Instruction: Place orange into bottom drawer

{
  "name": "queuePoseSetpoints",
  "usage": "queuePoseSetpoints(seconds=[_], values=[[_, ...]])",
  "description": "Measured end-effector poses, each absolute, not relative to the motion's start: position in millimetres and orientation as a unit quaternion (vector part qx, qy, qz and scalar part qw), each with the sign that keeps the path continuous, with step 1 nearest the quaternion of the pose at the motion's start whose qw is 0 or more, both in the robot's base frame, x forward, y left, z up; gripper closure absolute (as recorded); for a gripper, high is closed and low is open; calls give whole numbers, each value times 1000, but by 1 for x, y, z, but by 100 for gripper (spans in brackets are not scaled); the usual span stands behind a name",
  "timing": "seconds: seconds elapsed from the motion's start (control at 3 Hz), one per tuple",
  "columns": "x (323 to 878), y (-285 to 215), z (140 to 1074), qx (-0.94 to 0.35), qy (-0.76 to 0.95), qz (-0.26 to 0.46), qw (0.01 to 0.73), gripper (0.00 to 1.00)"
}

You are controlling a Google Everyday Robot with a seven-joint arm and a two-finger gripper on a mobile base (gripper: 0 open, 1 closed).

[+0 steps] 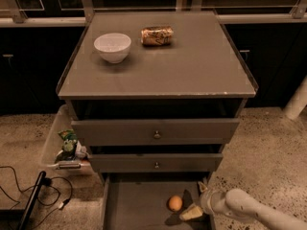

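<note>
Since the orange [175, 203] sits on the drawer [136, 206] floor just left of the gripper [190, 213], below it and clear of it, there is little risk of a nudge. The gripper is open and holds nothing; only a pale wedge shows beside the fruit. If it dips again with any sideways sweep, it could knock the orange, which is round and would likely roll across the flat floor. Low walls should keep it in, so that is a minor fault. Nothing lies close above the gripper: the middle drawer [156, 163] front is set back behind it, and a straight lift would clear that front. To the right of the gripper, the arm [249, 210] crosses the drawer's side wall, so a low pull could catch the wall and jolt the drawer.
</note>
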State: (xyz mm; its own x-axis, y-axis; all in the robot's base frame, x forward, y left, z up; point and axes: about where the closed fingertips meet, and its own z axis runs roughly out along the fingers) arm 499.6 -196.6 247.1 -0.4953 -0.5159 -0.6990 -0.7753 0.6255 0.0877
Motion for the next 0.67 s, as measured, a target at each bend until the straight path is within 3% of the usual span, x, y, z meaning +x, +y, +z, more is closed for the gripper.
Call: queuePoseSetpoints(seconds=[0.67], values=[[453, -245, 343, -382, 824, 167, 383, 0]])
